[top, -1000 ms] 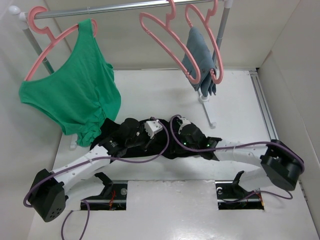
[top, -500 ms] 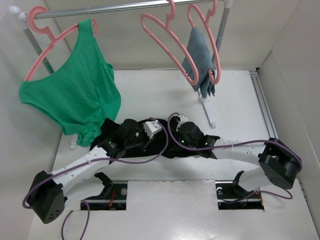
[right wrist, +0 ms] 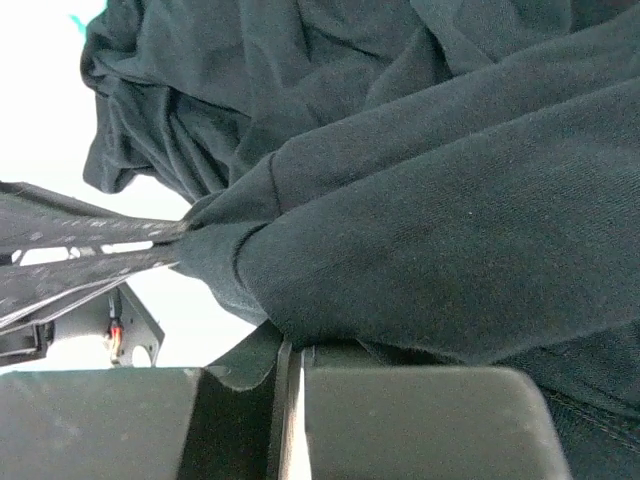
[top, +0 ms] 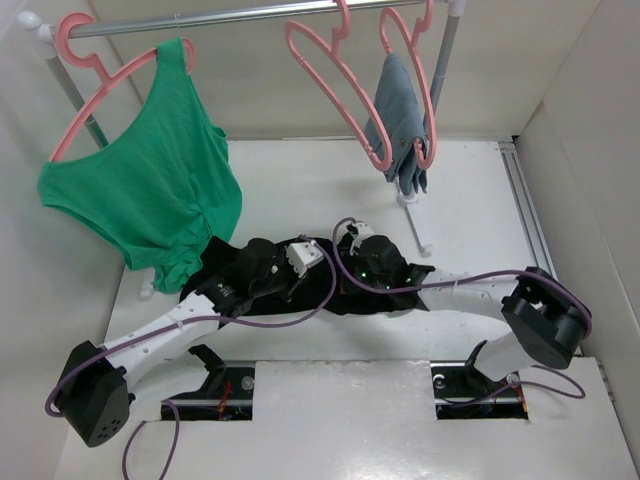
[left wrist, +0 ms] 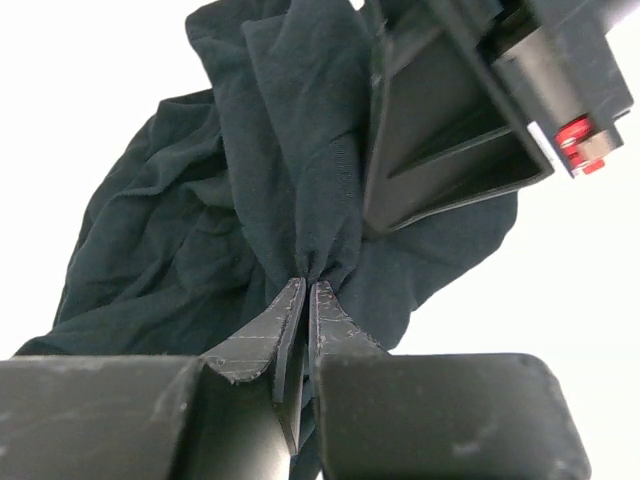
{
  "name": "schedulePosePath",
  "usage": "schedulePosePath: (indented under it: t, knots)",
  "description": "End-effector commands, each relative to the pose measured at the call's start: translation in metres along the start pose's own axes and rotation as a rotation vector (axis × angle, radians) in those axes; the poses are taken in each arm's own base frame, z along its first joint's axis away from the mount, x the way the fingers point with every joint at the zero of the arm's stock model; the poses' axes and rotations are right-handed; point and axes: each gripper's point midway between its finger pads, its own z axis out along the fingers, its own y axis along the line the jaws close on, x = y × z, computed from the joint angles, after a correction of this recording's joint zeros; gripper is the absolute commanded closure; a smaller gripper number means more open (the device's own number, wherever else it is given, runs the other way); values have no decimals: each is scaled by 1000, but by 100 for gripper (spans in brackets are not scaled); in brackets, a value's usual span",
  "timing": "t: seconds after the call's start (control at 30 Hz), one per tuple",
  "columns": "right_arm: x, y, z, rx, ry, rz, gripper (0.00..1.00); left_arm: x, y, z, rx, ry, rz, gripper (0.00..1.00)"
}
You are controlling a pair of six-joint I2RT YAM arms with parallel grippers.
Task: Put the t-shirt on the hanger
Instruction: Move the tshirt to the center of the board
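Observation:
The black t-shirt (top: 225, 262) lies crumpled on the white table, mid-front, with both grippers on it. In the left wrist view my left gripper (left wrist: 307, 290) is shut, pinching a gathered fold of the t-shirt (left wrist: 290, 150). The right gripper's body (left wrist: 450, 130) sits close beyond it. In the right wrist view my right gripper (right wrist: 290, 350) is shut, its tips buried under a thick hem of the t-shirt (right wrist: 420, 230). The left gripper's fingers (right wrist: 80, 250) reach in from the left there. The hanger (top: 340, 95), salmon-pink and bare, hangs tilted on the rail behind.
A green tank top (top: 150, 180) hangs on a pink hanger at the left of the metal rail (top: 220, 17). Grey-blue cloth (top: 400, 120) hangs on another pink hanger at the right, beside the rack's post (top: 415, 215). White walls close both sides.
My right gripper has shut on the t-shirt and its arm has shifted a little left toward the left gripper. The left gripper keeps its hold. The bare hanger swayed slightly.

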Motion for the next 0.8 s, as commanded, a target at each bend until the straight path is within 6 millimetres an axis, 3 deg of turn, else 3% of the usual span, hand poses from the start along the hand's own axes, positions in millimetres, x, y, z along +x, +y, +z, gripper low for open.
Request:
schedulePosePath:
  t: [0.0, 0.13, 0.23, 0.3, 0.33, 0.5, 0.53, 0.6, 0.63, 0.77]
  knots:
    - [-38, 29, -16, -125, -111, -67, 100, -2, 12, 0, -58, -4, 6, 100]
    - [-61, 51, -55, -196, -155, -249, 100, -1, 51, -8, -201, 34, -27, 100]
    - [-78, 70, -86, -219, -150, -434, 100, -14, 75, -15, -264, 24, -30, 100]
    - [-75, 75, -96, -228, -106, -495, 100, -27, 81, -20, -265, 7, -28, 96]
    - [-89, 89, -106, -255, -141, -562, 100, -32, 78, -21, -246, -3, -26, 88]
    - [-101, 110, -114, -307, -120, -682, 100, -62, 65, -39, -161, -58, 49, 75]
    - [-105, 113, -117, -309, -129, -696, 100, -73, 66, -46, -168, -79, 65, 62]
    - [-112, 117, -115, -307, -131, -715, 100, -81, 58, -56, -137, -92, 89, 47]
    - [-110, 119, -115, -315, -129, -731, 100, -98, 55, -71, -137, -142, 131, 42]
    - [-119, 125, -117, -314, -164, -729, 100, -125, 21, -109, -36, -282, 159, 18]
